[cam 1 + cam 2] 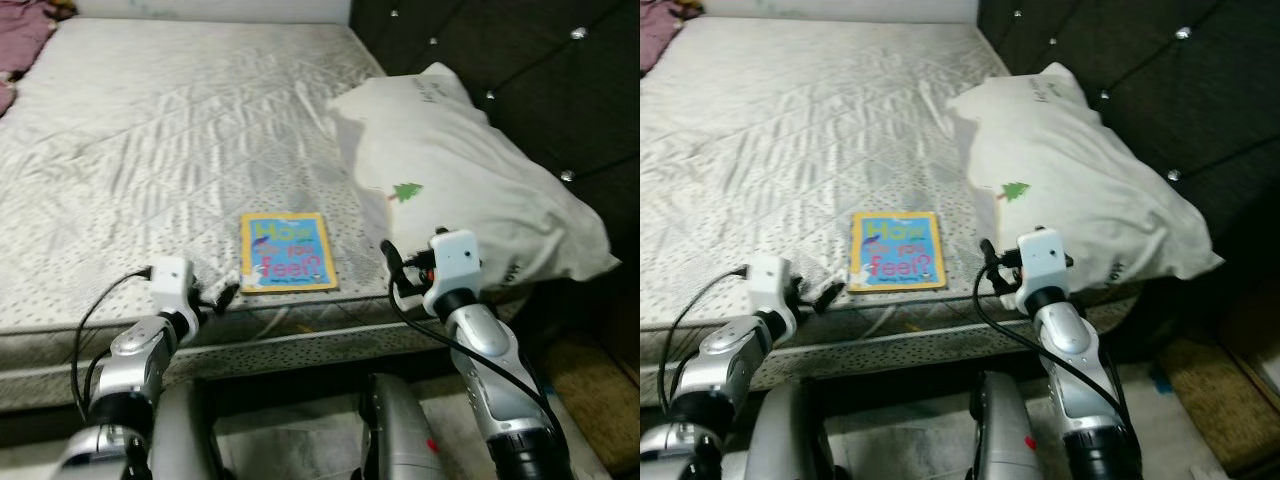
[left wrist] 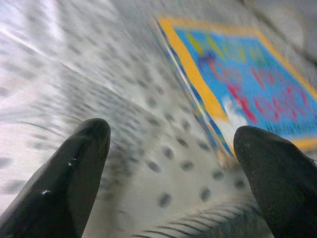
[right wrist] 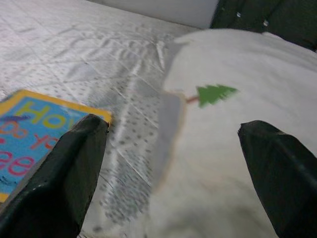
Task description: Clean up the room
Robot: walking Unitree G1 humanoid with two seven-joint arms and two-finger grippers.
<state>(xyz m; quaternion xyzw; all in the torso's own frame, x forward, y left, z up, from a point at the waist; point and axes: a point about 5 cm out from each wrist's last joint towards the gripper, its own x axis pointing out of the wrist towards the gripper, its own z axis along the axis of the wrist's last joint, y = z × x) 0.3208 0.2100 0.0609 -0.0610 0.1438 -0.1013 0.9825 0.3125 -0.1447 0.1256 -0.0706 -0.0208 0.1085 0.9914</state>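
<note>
Grey quilted mattress (image 1: 150, 150) fills the scene, bare across most of its top, with a dark tufted headboard (image 1: 520, 60) along its right side and a bit of purple cloth (image 1: 25, 35) at the far left corner. At the near edge, toward the left, the left gripper (image 1: 222, 297) hovers just over the dotted border of the mattress, its two black fingers spread wide and holding nothing; the left wrist view shows the corner of the book just past one fingertip. The children's book (image 1: 286, 250), blue with a yellow border, lies flat close to the near edge, roughly midway along it. Right of it, the right gripper (image 1: 392, 268) hangs near the same edge, fingers also wide apart and empty, aimed between the book and the white pillow (image 1: 470, 190) that leans at the mattress's right end against the headboard.

The book lies flat on soft fabric, so a finger may fail to get beneath it and push it away across the mattress, or nudge it off the near edge. The right gripper, close to the pillow, could snag its cover. Open room is plentiful toward the far edge; the near edge and the pillow side are tight.
</note>
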